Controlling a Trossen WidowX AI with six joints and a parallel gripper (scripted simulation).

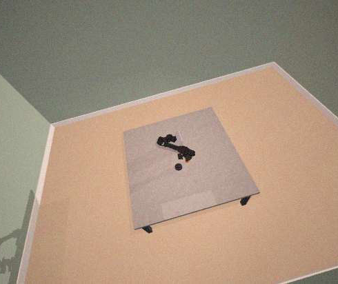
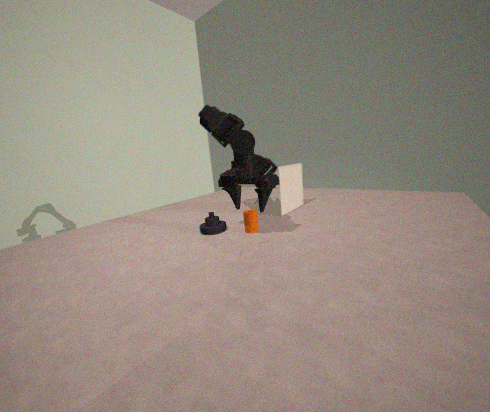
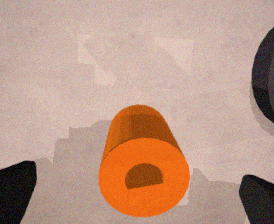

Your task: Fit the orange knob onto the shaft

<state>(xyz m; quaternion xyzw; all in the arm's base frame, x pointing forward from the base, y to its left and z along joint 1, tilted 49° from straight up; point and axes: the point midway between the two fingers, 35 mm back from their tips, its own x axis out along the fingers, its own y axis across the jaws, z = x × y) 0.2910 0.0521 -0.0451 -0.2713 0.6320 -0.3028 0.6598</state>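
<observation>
While the knob stands upright on the counter, apart from the pedestal, none of the fitting has been done. Both things sit inward from all four edges of the counter; seen from above, the pedestal is a little nearer than the knob to the long edge between the two visible legs, and also nearer the left-hand edge. The shaft pokes up bare from the pedestal in the exterior view.

Over the knob hangs the gripper, fingers spread wide, nothing pinched between them. In the wrist view the knob's top lies between the fingertips, its D-shaped hole facing up with the flat side toward the bottom of the picture.

By my judgement the job is at the pick-up stage. Left to do: lower a bit, grasp, lift, carry across, turn until the flats agree, push down fully and let go. Since the shaft's flat is hidden, the turning will probably take some trial.
</observation>
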